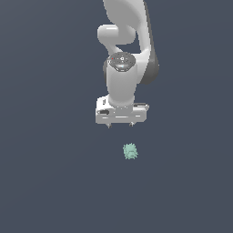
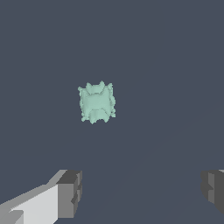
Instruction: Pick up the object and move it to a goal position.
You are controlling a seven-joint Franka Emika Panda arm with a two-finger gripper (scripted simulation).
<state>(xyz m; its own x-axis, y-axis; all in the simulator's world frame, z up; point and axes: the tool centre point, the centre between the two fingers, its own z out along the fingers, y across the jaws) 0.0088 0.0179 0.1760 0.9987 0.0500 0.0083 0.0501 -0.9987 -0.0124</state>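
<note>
The object (image 1: 130, 151) lies on the desk (image 1: 45, 182), apart from the gripper (image 1: 120, 124), whose fingers (image 2: 70, 192) are spread wide and empty. It is judged light, stiff and bumpy; its flatter opposite sides should be pinched.

Flat dark slate-blue ground (image 1: 50, 182) fills both views, plain & untextured; faint lighter diagonal streak across it in wrist view.

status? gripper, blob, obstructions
Gripper open, holding nothing. Blob on the floor, apart from the fingers, not yet between them. Nothing else in view around it.
</note>
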